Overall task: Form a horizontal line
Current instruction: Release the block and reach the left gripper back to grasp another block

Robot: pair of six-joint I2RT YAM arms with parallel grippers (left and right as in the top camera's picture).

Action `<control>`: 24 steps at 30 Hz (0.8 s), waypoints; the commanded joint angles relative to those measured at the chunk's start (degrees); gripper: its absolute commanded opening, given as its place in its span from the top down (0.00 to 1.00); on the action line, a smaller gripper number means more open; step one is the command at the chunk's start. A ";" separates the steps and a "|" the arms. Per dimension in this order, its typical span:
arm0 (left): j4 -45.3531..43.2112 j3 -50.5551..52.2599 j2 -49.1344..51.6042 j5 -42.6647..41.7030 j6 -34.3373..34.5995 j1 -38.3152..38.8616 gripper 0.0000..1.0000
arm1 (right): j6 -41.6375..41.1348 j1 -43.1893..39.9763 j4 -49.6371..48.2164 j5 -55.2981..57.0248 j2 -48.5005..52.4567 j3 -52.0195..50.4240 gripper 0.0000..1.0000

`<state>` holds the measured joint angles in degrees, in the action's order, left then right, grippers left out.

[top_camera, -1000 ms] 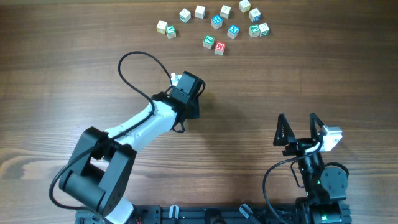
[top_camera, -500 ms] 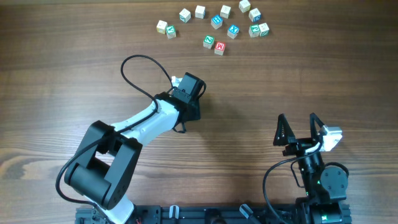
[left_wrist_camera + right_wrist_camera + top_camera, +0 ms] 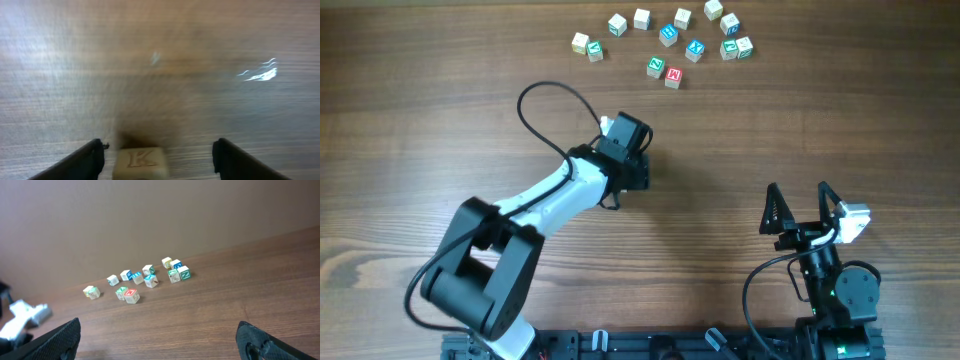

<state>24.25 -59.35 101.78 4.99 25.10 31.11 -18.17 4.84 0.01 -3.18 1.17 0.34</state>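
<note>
A pale wooden cube [image 3: 141, 162] with an engraved K on top lies on the table between my left gripper's fingers [image 3: 159, 146], nearer the left finger and touching neither. The left gripper [image 3: 632, 168] is open and hides this cube in the overhead view. The cube with a blue X on top [image 3: 695, 48] lies in the cluster at the far edge and also shows in the right wrist view [image 3: 151, 280]. A pale cube [image 3: 641, 18] lies in the same cluster. My right gripper [image 3: 800, 212] is open and empty near the front right [image 3: 157, 332].
Several other lettered cubes lie in the far cluster, among them a red-lettered cube [image 3: 673, 75], a green-lettered one [image 3: 655, 66] and another green one [image 3: 729, 49]. The left arm's black cable [image 3: 535, 100] loops over the table.
My left gripper has opened wider. The left wrist view is blurred by motion. The right arm has not moved.
</note>
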 commanded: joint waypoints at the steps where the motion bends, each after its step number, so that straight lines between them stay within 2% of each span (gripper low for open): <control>1: -0.83 -6.21 -5.75 -0.24 -6.47 -1.49 0.00 | -0.22 0.24 -0.11 0.17 -0.15 -0.02 0.00; 9: -1.01 -20.46 -9.01 -0.24 -8.46 -6.73 0.00 | -0.22 0.24 -0.11 0.17 -0.15 -0.02 0.00; 13: -5.27 -24.79 -8.98 -0.22 -12.02 -9.77 0.00 | -0.24 0.24 -0.11 0.17 -0.15 -0.04 0.00; 16: -8.37 -25.31 -8.83 -0.20 -11.54 -12.15 0.00 | -0.26 0.24 -0.11 0.17 -0.15 -0.04 0.00; 19: -11.89 -25.31 -5.88 -0.02 -7.89 -15.13 0.00 | -0.24 0.24 -0.11 0.17 -0.15 -0.04 0.00; 24: -20.11 -25.33 5.57 -0.94 -4.39 -16.61 0.01 | -0.24 0.24 -0.11 0.17 -0.15 -0.04 0.00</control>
<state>7.46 -84.36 99.02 4.78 17.37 14.87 -18.17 4.84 0.03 -3.18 1.17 0.34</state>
